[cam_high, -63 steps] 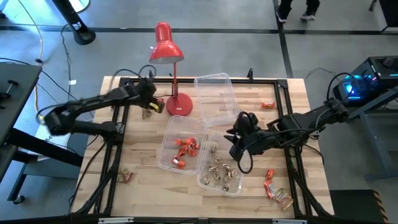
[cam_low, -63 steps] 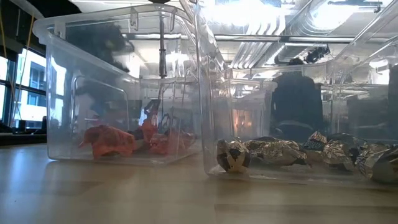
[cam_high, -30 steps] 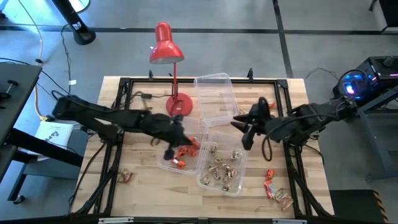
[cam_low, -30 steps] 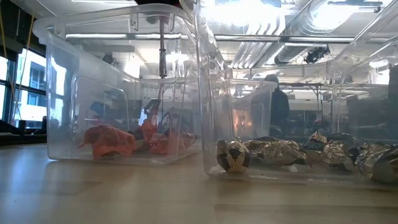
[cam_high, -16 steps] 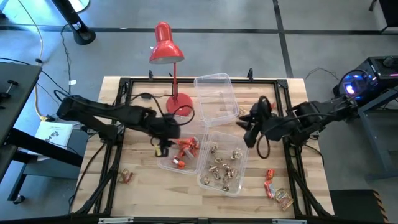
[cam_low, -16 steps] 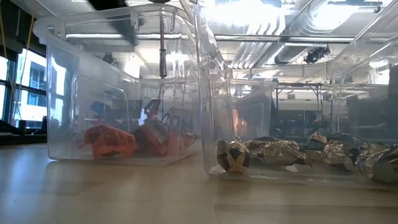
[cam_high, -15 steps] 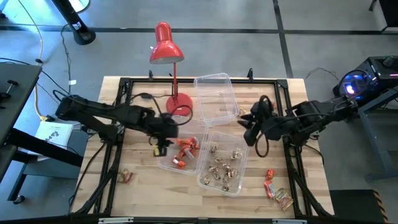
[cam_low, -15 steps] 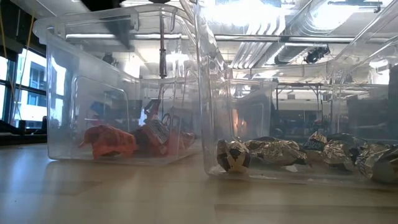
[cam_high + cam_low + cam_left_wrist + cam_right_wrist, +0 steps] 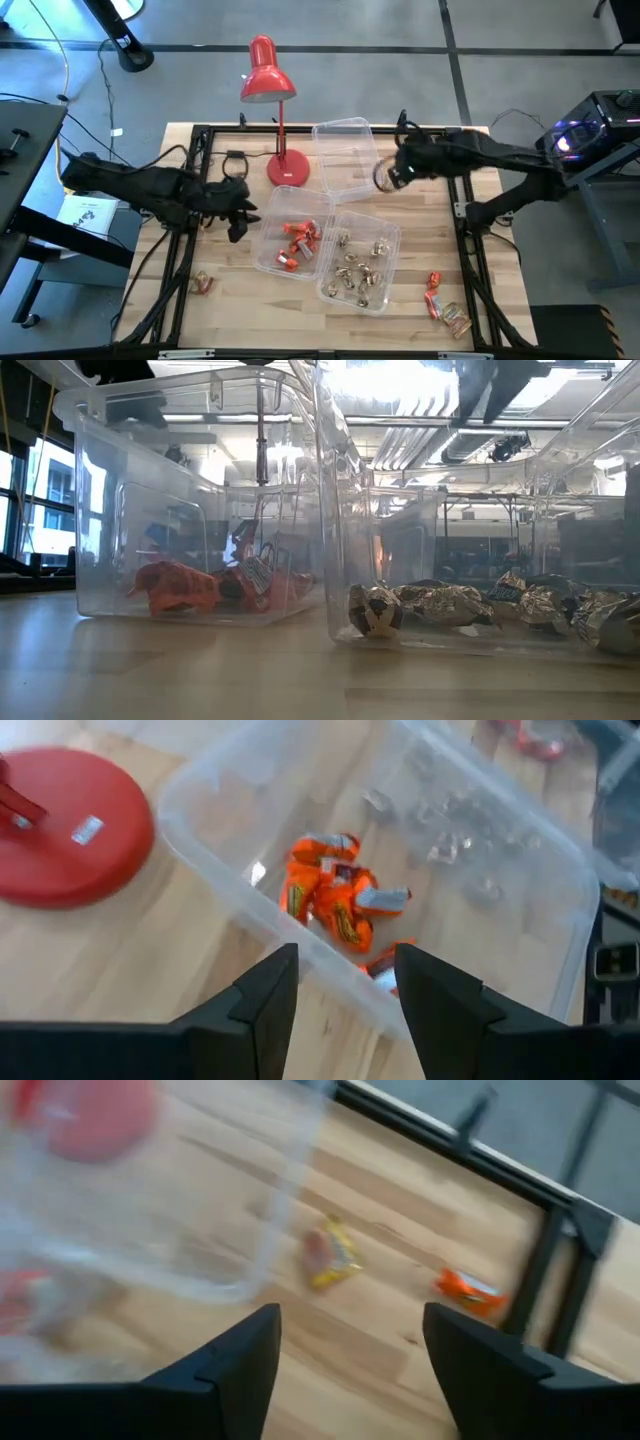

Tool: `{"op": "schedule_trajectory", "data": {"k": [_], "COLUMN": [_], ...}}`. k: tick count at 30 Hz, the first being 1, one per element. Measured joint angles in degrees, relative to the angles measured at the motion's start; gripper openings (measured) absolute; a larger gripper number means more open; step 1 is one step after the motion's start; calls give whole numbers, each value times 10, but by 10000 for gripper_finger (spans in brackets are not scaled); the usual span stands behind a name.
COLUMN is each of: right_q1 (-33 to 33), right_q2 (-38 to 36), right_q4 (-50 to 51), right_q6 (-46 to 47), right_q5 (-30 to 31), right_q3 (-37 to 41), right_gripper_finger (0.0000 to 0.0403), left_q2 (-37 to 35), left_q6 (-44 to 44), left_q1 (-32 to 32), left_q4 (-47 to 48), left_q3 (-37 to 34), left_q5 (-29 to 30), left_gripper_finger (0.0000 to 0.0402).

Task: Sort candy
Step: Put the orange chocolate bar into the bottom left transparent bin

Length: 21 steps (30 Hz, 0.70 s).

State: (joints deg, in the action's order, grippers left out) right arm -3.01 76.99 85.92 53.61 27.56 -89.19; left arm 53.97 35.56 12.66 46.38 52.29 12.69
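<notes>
Red-orange candy (image 9: pixel 300 238) lies in a clear tub (image 9: pixel 264 222) at mid-table, and gold-silver candy (image 9: pixel 355 268) fills the tub (image 9: pixel 393 268) to its right. A third clear tub (image 9: pixel 330 128) stands behind them. My left gripper (image 9: pixel 240 218) hovers open just left of the red-orange tub, with nothing between its fingers (image 9: pixel 262 1005). Open and holding nothing, my right gripper (image 9: pixel 384 174) is at the far tub's right side. Past it, a yellow-red candy (image 9: pixel 330 1255) and an orange candy (image 9: pixel 470 1290) show over the wood beyond the tub's corner.
A red desk lamp (image 9: pixel 268 82) stands with its base (image 9: pixel 288 168) beside the far tub. Loose candy lies at the front left (image 9: pixel 203 282) and the front right (image 9: pixel 440 300). A black frame (image 9: pixel 465 215) runs round the table.
My left gripper has drawn back from over the red-orange tub toward the table's left edge; one more wrapped candy now lies in that tub. My right gripper has swung from beside the gold-silver tub toward the far edge, to the far tub's right side.
</notes>
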Motion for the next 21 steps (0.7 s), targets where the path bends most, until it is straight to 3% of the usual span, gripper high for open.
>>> {"op": "schedule_trajectory", "data": {"k": [7,12,21], "right_q1": [-143,-239,-396], "right_q2": [65,98,166], "right_q4": [-16,-34,-28], "right_q6": [-151,-297,-294], "right_q5": [-38,-140,-192], "right_q3": [0,0,0], "right_gripper_finger": [245,245,245], "left_q2": [-26,-26,-27], "left_q6": [2,-10,-20], "left_q1": [3,3,23], "left_q4": [2,8,14], "left_q3": [0,0,0], "left_q5": [26,10,5], "left_gripper_finger": [161,161,161]}}
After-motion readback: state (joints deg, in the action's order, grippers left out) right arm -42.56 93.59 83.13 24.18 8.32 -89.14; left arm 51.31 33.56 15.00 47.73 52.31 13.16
